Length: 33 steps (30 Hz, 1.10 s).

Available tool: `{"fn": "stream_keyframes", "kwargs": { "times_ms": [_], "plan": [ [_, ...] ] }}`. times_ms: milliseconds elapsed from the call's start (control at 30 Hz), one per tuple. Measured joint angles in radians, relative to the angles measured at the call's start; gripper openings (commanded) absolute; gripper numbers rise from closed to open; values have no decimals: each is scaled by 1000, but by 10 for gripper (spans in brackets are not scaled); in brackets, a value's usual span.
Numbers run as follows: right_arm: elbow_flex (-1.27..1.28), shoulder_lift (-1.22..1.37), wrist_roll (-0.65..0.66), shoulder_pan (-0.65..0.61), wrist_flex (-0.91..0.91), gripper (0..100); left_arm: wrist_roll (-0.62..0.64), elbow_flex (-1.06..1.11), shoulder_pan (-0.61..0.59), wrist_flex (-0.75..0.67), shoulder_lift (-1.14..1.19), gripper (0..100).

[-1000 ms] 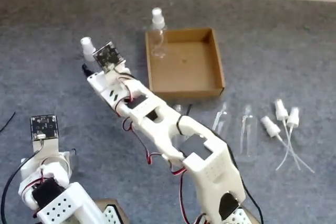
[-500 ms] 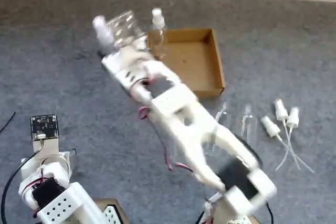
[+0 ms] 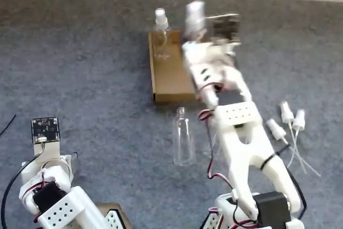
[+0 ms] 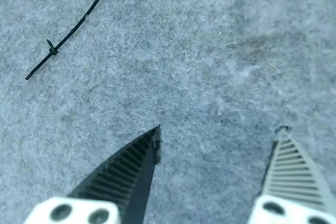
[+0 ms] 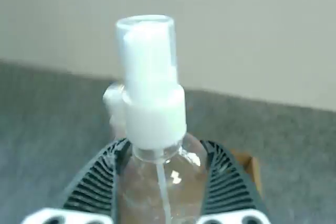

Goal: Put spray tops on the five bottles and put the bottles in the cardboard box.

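Observation:
My right gripper [image 5: 165,149] is shut on a clear bottle [image 5: 152,182] fitted with a white spray top [image 5: 149,87]. In the high view this bottle [image 3: 194,17] is held upright over the cardboard box [image 3: 154,73], with the right gripper [image 3: 197,38] just below its cap. A second capped bottle [image 3: 161,31] stands in the box's far left corner. An uncapped clear bottle [image 3: 183,139] rests on the carpet in front of the box. Three loose spray tops [image 3: 286,116] lie to the right. My left gripper [image 4: 219,129] is open over bare carpet.
The left arm [image 3: 47,159] sits at the near left corner, far from the box. A black cable tie [image 4: 68,32] lies on the grey carpet near it. The right arm's body [image 3: 241,132] covers the carpet between the box and the spray tops.
The right arm has swung from left of the box to over it, carrying the capped bottle. The uncapped bottle that the arm hid now shows. The left arm has stayed still.

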Motion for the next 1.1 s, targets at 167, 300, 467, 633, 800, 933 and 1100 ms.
{"fn": "stream_keyframes", "kwargs": {
  "times_ms": [167, 300, 467, 633, 800, 933, 1100],
  "plan": [
    [69, 153, -117, 95, -400, 4, 0, 0, 0, 0, 0, 302],
    [-26, 402, -117, 138, -545, 4, 0, 0, 0, 0, 0, 302],
    [-173, 644, -117, 144, -635, 4, 0, 0, 0, 0, 0, 302],
    [-275, 789, -117, 140, -647, 4, -2, 0, 0, 0, 0, 302],
    [-377, 873, -117, 103, -608, 4, -2, 0, 2, 0, 0, 302],
    [-462, 896, -117, 95, -514, 4, -2, 0, 2, 0, 0, 302],
    [-552, 896, -114, 83, -345, 4, -2, 0, 2, 0, 0, 302]
  ]
}}
